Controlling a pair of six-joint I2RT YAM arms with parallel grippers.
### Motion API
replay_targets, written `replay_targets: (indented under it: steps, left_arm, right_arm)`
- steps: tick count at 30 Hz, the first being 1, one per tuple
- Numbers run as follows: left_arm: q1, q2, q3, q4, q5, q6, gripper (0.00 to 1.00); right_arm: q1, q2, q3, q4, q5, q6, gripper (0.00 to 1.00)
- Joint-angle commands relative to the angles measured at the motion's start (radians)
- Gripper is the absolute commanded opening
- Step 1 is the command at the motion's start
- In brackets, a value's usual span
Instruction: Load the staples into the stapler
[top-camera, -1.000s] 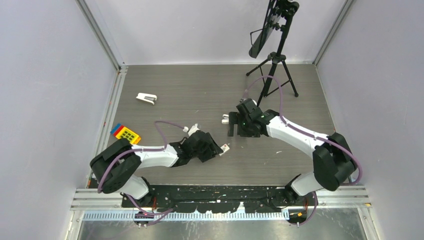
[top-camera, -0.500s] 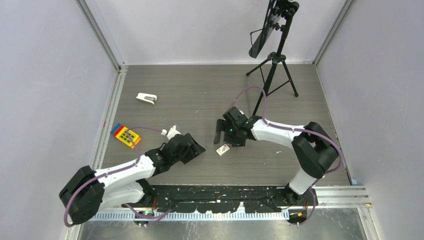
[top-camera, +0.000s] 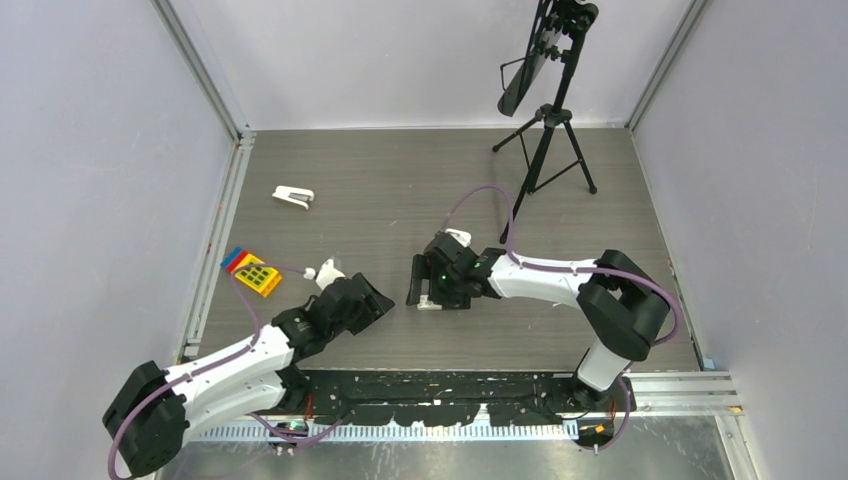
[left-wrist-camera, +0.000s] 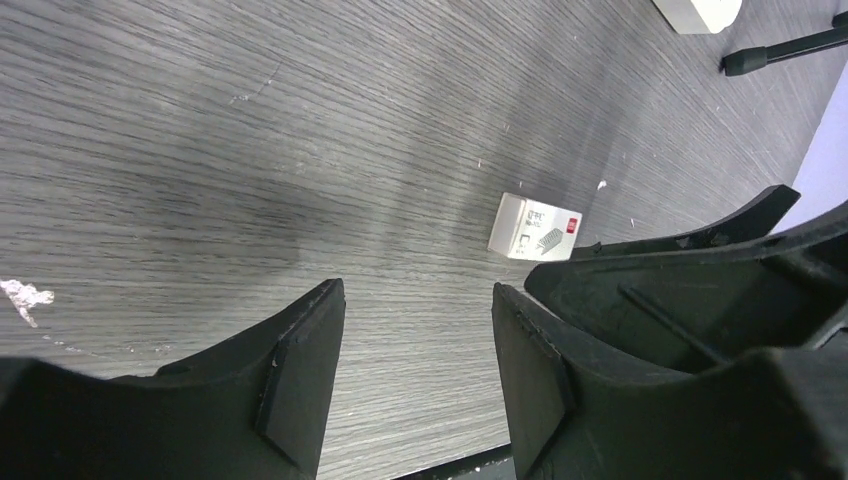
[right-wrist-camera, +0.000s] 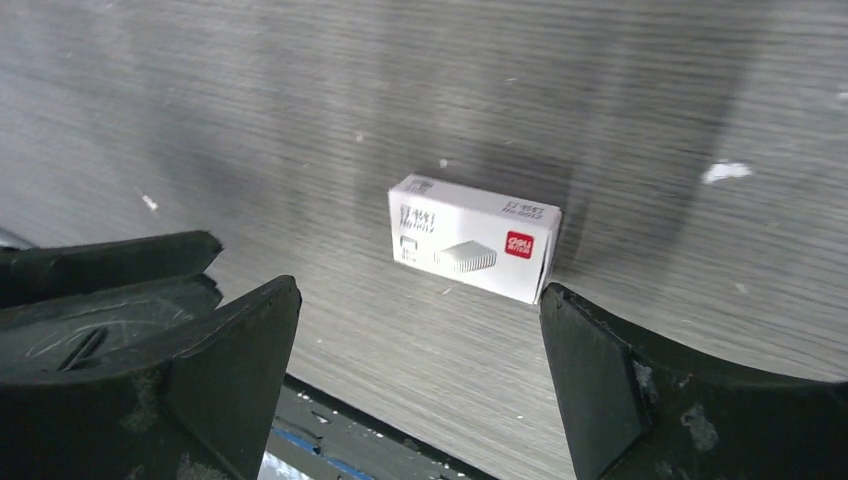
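1 staples box (right-wrist-camera: 472, 252) beneath R tool (right-wrist-camera: 420, 292)

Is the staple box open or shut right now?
Shut, as far as shows: the staple box lies flat on the table, printed face up, no tray or staples poking out.

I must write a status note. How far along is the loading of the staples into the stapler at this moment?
Done: nothing yet. The staples box lies flat and looks closed; the stapler lies far from it, untouched. In hand: the right gripper hovers over the box, fingers open on both sides of it; the left gripper is open and empty. Remaining: grasp the box, take out a strip, load the stapler.
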Motion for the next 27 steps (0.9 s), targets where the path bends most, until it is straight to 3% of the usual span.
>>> replay_targets:
  steps: [1, 6, 14, 18, 27]
  left_arm:
    - [0.011, -0.032, -0.007, -0.014, -0.031, 0.017, 0.58]
    - [0.080, -0.047, -0.008, -0.021, 0.040, 0.105, 0.59]
    - [0.195, 0.023, 0.014, 0.047, 0.210, 0.194, 0.60]
    - [0.197, 0.080, 0.041, 0.072, 0.273, 0.217, 0.60]
    - [0.197, 0.156, 0.049, 0.169, 0.327, 0.208, 0.60]
  right_arm:
    - [0.020, -0.012, 0.020, 0.072, -0.036, -0.022, 0.93]
    - [0.022, -0.116, 0.028, 0.007, -0.032, -0.268, 0.93]
    - [0.023, -0.279, -0.002, -0.098, -0.101, -0.850, 0.92]
    - [0.023, -0.238, 0.017, -0.161, -0.195, -1.102, 0.92]
    - [0.023, -0.047, 0.103, -0.236, -0.163, -1.383, 0.79]
